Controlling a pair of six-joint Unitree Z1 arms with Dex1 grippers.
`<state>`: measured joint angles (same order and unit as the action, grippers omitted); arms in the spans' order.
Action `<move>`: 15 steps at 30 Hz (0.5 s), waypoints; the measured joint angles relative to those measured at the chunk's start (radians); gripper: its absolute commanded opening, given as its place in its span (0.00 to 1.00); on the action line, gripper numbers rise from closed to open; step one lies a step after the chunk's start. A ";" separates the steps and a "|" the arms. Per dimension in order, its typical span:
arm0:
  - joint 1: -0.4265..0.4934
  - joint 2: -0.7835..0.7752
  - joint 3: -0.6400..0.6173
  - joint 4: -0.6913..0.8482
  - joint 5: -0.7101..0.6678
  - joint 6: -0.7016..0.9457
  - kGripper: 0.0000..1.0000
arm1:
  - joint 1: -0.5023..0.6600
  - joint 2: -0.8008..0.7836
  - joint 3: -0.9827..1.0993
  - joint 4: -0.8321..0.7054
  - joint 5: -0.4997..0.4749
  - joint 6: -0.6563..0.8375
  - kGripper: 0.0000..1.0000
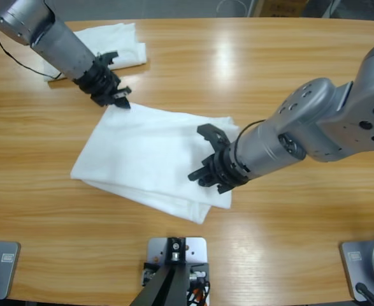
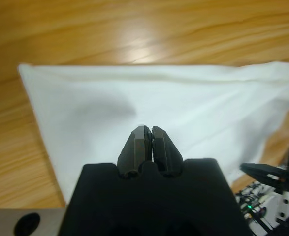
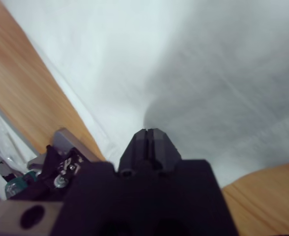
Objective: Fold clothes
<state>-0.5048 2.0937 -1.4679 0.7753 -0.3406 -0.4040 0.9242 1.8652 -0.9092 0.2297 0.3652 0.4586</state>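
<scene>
Folded white garment (image 1: 145, 156) flat at table (image 1: 250, 76) centre, long axis running from far-left corner down to near-right corner. Second folded white piece (image 1: 113, 41) at far-left edge, well apart, partly under the arm there. Left gripper (image 1: 113, 92) hovering just at far-left corner of garment; in left wrist view jaws pressed tight together, nothing between them, cloth (image 2: 149, 103) spread ahead and below. Right gripper (image 1: 212, 162) over near-right end of same garment, by the bunched thicker edge; in right wrist view jaws (image 3: 149, 142) likewise closed w/ no cloth pinched, fabric filling view past the tips. Grippers thus at opposite ends of long axis, one per end. Judgement: fold looks mostly done, w/ layers showing along near edge; next fold likely across long axis, each arm taking its own end. Right nearer the loose, uneven end, so prob. first to regrip. Risk: pinching only top layer and dragging stack askew.
</scene>
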 measured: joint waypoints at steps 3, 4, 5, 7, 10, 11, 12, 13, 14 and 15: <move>-0.001 0.015 0.000 0.016 0.025 0.000 0.00 | 0.000 0.009 0.000 -0.001 0.000 0.004 0.00; -0.001 0.022 0.000 0.019 0.029 0.000 0.00 | 0.000 0.011 0.000 -0.001 0.000 0.006 0.00; -0.001 0.028 0.000 0.020 0.031 -0.001 0.00 | 0.001 0.013 0.000 -0.004 0.000 0.010 0.00; -0.001 0.040 0.000 0.020 0.034 -0.004 0.00 | 0.008 0.020 0.000 -0.024 0.000 0.020 0.00; -0.001 0.052 0.000 0.021 0.035 -0.006 0.00 | 0.018 0.034 0.000 -0.043 0.000 0.032 0.00; -0.001 0.053 0.000 0.021 0.037 -0.006 0.00 | 0.019 0.034 0.000 -0.040 0.000 0.036 0.00; -0.001 0.053 0.000 0.021 0.038 -0.006 0.00 | 0.023 0.034 0.000 -0.029 0.000 0.040 0.00; -0.002 0.054 0.000 0.021 0.038 -0.008 0.00 | 0.029 0.034 0.000 -0.015 -0.001 0.045 0.00; -0.002 0.055 0.000 0.021 0.038 -0.009 0.00 | 0.038 0.034 0.000 -0.002 -0.003 0.053 0.00; -0.002 0.055 0.000 0.021 0.038 -0.011 0.00 | 0.052 0.034 0.003 0.005 -0.007 0.066 0.00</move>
<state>-0.5070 2.1488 -1.4680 0.7963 -0.3029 -0.4148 0.9759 1.8990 -0.9067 0.2345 0.3578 0.5244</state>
